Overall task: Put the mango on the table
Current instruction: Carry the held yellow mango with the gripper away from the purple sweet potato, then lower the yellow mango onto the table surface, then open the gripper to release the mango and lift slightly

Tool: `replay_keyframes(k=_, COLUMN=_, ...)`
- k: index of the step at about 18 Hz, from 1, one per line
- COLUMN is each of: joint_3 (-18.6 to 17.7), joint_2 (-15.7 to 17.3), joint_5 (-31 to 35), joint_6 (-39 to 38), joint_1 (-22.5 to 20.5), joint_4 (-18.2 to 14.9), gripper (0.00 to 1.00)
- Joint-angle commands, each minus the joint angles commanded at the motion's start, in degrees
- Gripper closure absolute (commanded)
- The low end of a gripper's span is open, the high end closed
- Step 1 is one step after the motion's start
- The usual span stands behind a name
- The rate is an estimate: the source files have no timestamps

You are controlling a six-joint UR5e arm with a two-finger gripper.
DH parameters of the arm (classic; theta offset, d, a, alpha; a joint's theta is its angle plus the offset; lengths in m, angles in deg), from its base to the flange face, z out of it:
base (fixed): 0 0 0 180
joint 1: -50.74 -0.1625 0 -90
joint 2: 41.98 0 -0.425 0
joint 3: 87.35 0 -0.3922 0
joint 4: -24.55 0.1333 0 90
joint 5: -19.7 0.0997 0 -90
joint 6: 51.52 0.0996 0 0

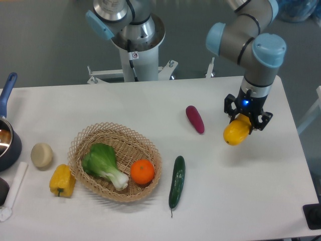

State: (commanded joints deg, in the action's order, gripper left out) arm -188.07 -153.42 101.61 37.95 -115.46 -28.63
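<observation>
The mango, yellow with an orange upper end, hangs low over the right side of the white table, its shadow just beneath it. My gripper is shut on the mango's upper end, black fingers on either side, a blue light glowing on the wrist. The mango's top is hidden between the fingers.
A purple sweet potato lies left of the mango, a cucumber further down. The wicker basket holds bok choy and an orange. A yellow bell pepper, a pale round item and a pot sit at far left.
</observation>
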Motion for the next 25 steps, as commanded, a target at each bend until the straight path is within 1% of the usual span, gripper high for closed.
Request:
replay_keyframes(k=3, joint_3=0.4, joint_2=-1.1, joint_5=1.7, joint_6=1.3, joint_1=-0.4, joint_4=0.2, gripper=0.43)
replay_keyframes(k=7, joint_3=0.3, joint_2=-2.6, joint_5=2.4, joint_6=0.6, joint_1=-0.4, joint_4=0.3, gripper=0.43)
replay_keyframes(k=10, joint_3=0.2, joint_2=-3.2, joint_5=2.4, joint_6=0.4, joint_1=-0.2, joint_4=0.3, gripper=0.38)
replay_keyframes(k=17, joint_3=0.1, joint_2=-4.0, joint_5=2.2, joint_6=-1.8, joint_1=-0.2, joint_4=0.7, gripper=0.38)
replay_keyframes(k=19, joint_3=0.1, joint_2=-4.0, joint_5=2.1, joint_6=-2.1, joint_1=-0.1, joint_4=0.8, gripper=0.26)
replay_keyframes(k=21, joint_3=0.2, joint_2=-4.1, joint_5=2.1, joint_6=-2.3, joint_1=0.0, joint_4=0.9, gripper=0.24)
replay_keyframes(k=22, joint_3=0.4, joint_2=-4.3, joint_5=2.0, joint_6=-2.3, joint_1=0.0, joint_4=1.0, gripper=0.18)
replay_keyframes(k=23, joint_3=0.6, joint_2=-4.5, joint_5=1.8, joint_6=-2.3, joint_1=0.0, joint_4=1.6, gripper=0.07)
replay_keyframes(k=24, joint_3=0.8, joint_2=-4.5, joint_5=1.8, joint_6=-2.4, joint_1=0.0, joint_4=2.3, gripper=0.0)
replay_keyframes(k=25, joint_3=1.0, joint_2=-4.3, joint_5=1.7, joint_6=-2.3, joint_1=0.0, joint_4=2.6, gripper=0.0)
